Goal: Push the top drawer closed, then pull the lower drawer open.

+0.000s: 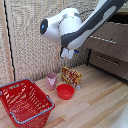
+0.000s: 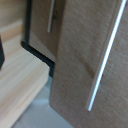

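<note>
The brown wooden cabinet stands at the exterior view's right. Its top drawer (image 1: 106, 41) has a slim silver handle (image 1: 104, 38) and its front stands out a little beyond the lower drawer (image 1: 111, 62). My gripper (image 1: 68, 53) hangs off the white arm to the left of the cabinet, apart from both fronts; whether its fingers are open or shut does not show. In the wrist view a large grey-brown drawer front (image 2: 80, 70) with a silver bar handle (image 2: 105, 65) fills the near field. A second front (image 2: 42, 25) sits deeper behind it. Only a dark sliver (image 2: 1, 52) shows at the edge.
On the wooden table lie a red wire basket (image 1: 25, 102), a pink cup (image 1: 51, 80), a red bowl (image 1: 65, 91) and a snack bag (image 1: 71, 76). A beige curtain wall (image 1: 25, 40) stands behind.
</note>
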